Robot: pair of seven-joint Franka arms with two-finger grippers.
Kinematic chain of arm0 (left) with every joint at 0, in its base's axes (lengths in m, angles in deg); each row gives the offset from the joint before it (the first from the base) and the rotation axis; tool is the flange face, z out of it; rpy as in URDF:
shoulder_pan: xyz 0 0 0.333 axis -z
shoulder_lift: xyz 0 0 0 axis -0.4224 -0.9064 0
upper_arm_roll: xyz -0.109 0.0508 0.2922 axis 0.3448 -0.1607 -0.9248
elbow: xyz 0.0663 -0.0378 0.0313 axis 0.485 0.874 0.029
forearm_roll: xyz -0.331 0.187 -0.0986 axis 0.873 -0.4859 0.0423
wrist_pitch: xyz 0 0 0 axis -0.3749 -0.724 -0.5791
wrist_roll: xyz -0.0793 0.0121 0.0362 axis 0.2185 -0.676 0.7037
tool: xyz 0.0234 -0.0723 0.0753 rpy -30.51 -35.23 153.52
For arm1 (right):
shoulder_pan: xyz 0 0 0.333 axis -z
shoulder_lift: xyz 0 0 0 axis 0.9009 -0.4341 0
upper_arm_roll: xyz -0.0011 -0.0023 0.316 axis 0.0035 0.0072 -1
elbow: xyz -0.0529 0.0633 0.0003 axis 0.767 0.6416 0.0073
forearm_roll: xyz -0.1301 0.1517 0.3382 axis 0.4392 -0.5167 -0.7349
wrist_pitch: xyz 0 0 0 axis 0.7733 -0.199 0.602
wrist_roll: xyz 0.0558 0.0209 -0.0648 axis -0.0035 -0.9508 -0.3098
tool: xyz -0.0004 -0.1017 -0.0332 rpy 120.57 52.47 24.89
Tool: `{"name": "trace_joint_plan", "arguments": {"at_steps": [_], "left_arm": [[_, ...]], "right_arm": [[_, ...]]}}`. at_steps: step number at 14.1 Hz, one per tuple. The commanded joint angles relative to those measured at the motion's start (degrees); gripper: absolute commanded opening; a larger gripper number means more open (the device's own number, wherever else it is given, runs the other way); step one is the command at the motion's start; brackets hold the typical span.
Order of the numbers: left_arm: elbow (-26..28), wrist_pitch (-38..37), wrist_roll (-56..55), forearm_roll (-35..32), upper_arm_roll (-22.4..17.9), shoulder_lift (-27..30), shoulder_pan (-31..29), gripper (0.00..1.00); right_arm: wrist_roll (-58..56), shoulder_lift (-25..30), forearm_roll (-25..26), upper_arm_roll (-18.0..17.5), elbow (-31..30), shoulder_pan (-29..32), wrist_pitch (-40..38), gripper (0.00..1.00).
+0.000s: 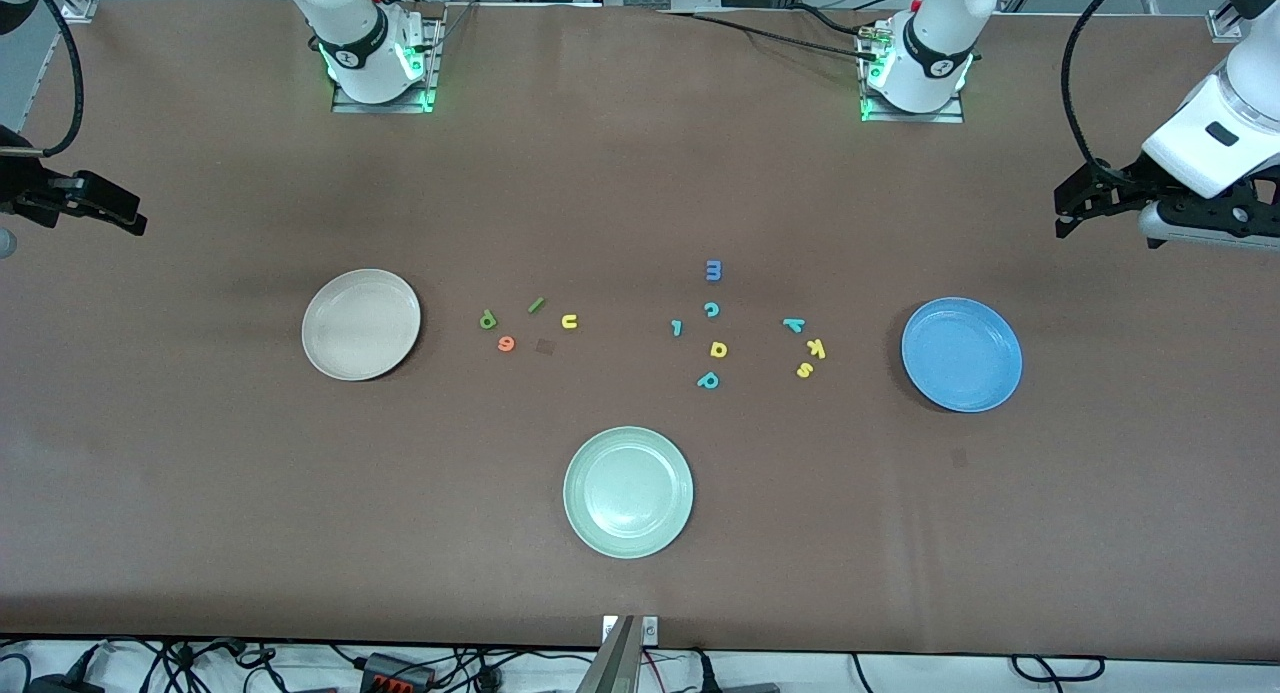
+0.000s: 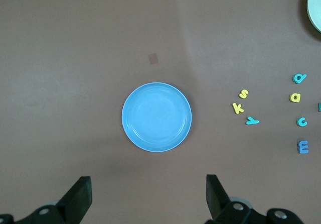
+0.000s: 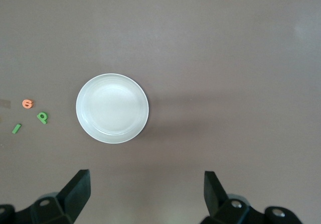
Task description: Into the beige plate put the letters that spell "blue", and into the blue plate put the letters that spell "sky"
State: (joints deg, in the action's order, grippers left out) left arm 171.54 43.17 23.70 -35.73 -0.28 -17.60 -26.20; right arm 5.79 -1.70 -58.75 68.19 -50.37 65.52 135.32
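Above the table's two ends we find both claws raised, jaws spread wide, holding nothing. The left gripper (image 2: 145,196) hangs over bare tabletop at the left arm's end, near the blue plate (image 1: 961,354). The right gripper (image 3: 145,196) hangs over the right arm's end, near the beige plate (image 1: 361,324); both plates hold nothing.

Green b (image 1: 487,319), green l (image 1: 536,305), yellow u (image 1: 569,321) and orange e (image 1: 506,344) lie loose beside the beige plate. Teal y (image 1: 793,324), yellow k (image 1: 816,349) and yellow s (image 1: 805,371) cluster beside the blue plate. We note open brown table (image 1: 200,473) around each plate.
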Motion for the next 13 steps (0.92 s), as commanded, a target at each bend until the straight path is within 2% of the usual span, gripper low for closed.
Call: {"name": "trace_joint_plan", "arguments": {"at_steps": [1,6,11,13], "left_arm": [[-1.7,-1.4,1.3,0.6,0.0,-0.6,-0.3,1.00],[-1.7,-1.3,1.3,0.6,0.0,-0.7,-0.4,1.00],[-1.7,-1.3,0.8,0.7,-0.2,-2.7,-0.5,1.00],[-1.7,-2.7,1.1,0.6,0.0,-4.8,-0.3,1.00]], "right_arm": [[-0.7,0.1,0.5,-0.5,-0.7,0.3,-0.9,1.00],[-0.1,-3.1,0.0,-1.1,-2.0,-2.7,-0.9,1.00],[0.6,-5.9,-0.6,-1.2,-6.8,-9.1,3.0,1.00],[1.2,-5.9,-2.1,-1.1,-10.8,-11.6,7.6,1.00]]}}
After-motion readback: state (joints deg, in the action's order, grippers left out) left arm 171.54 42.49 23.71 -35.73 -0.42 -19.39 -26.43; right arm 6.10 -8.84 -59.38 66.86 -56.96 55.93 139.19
